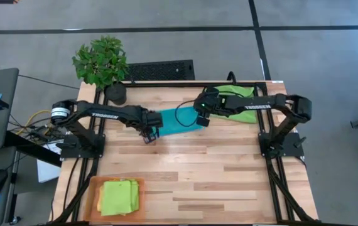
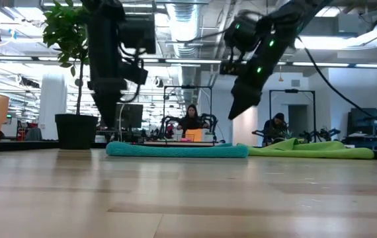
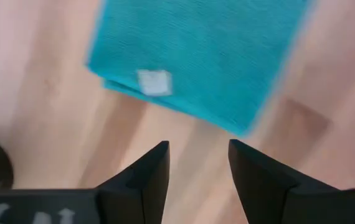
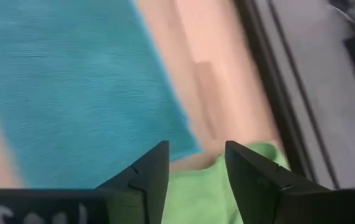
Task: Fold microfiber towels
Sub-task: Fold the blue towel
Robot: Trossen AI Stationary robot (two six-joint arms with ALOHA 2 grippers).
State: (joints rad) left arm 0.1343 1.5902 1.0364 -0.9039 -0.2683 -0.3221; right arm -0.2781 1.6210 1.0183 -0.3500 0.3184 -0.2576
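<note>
A teal microfiber towel [image 1: 178,122] lies folded flat on the wooden table toward its far side. It also shows in the low view [image 2: 175,150] and in the left wrist view [image 3: 196,56], where a white tag [image 3: 154,82] sits near one corner. My left gripper [image 1: 149,134] [image 3: 199,155] hangs open above the table just off the towel's left end. My right gripper [image 1: 202,119] [image 4: 197,155] hangs open above the towel's right end. A lime green towel [image 1: 238,103] [image 4: 196,193] lies crumpled at the far right, partly under my right arm.
An orange tray [image 1: 93,188] at the near left holds a folded lime green towel [image 1: 119,196] with a yellow edge showing under it. A potted plant [image 1: 102,63] stands at the far left corner. Bare wood [image 1: 216,182] fills the near half of the table.
</note>
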